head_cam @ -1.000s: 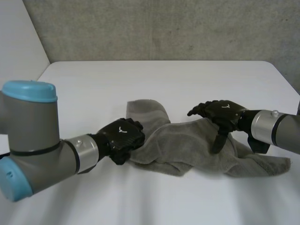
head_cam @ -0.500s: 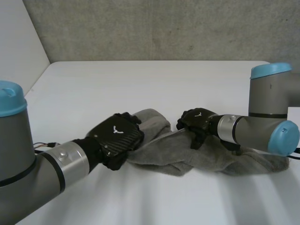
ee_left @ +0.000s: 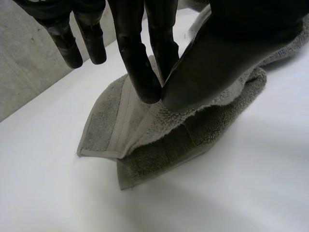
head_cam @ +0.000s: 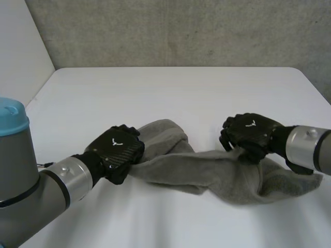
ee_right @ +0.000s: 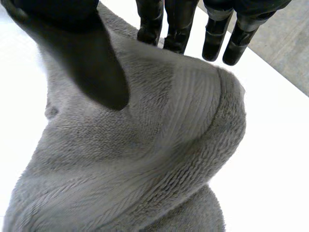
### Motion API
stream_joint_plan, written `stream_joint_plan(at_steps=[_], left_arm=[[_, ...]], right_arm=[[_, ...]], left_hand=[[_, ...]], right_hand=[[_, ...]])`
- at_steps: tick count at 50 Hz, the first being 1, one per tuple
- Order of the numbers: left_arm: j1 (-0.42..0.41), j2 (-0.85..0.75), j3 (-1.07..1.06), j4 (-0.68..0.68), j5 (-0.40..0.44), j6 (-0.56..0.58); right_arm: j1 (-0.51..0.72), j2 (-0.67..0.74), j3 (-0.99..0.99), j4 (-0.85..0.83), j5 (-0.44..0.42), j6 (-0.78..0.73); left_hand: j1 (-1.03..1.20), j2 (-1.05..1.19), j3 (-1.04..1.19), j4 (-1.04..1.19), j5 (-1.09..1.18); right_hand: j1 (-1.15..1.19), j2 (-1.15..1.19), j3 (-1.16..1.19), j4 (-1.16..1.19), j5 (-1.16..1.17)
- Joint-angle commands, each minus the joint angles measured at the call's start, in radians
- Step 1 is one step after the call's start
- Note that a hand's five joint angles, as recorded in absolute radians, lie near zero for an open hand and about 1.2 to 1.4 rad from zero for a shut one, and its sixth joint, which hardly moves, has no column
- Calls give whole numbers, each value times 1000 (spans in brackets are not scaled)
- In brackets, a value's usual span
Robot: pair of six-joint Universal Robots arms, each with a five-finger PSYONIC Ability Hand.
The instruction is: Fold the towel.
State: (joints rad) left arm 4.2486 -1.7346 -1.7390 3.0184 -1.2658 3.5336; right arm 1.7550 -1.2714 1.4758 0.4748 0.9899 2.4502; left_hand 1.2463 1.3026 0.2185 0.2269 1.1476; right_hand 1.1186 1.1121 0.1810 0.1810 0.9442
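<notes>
A crumpled grey towel lies stretched across the white table between my two hands. My left hand is at the towel's left end. In the left wrist view its thumb and fingers pinch a bunched edge of the towel, with a hemmed corner hanging below them. My right hand sits on the towel's right part, fingers curled. In the right wrist view its thumb presses a raised fold of the towel against the fingers behind it.
A grey concrete wall rises behind the table's far edge. The table's left edge runs close to my left arm. Bare white tabletop lies in front of and behind the towel.
My right hand has moved right along the towel and closed on a fold. My left hand has drawn its end leftward. The towel is now pulled longer between them.
</notes>
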Motion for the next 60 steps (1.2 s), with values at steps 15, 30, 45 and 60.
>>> stream_joint_plan(at_steps=[15, 30, 45, 60], left_arm=[[-61, -109, 36, 223, -4, -111], [-96, -233, 87, 344, -98, -113], [-223, -302, 192, 413, -61, -96], [-134, -350, 173, 162, 26, -108]], right_arm=[[-192, -166, 150, -159, -143, 33], [-325, -190, 139, -200, -203, 136], [-334, -184, 162, -194, -234, 138], [-370, -168, 162, -252, -232, 206]], left_hand=[[-492, -548, -44, -52, -568], [-578, -634, -44, -52, -654], [-695, -751, -44, -52, -771], [-704, -760, -44, -52, -780]], right_hand=[[278, 284, -6, -6, 278], [278, 284, -6, -6, 278], [278, 284, -6, -6, 278], [278, 284, -6, -6, 278]])
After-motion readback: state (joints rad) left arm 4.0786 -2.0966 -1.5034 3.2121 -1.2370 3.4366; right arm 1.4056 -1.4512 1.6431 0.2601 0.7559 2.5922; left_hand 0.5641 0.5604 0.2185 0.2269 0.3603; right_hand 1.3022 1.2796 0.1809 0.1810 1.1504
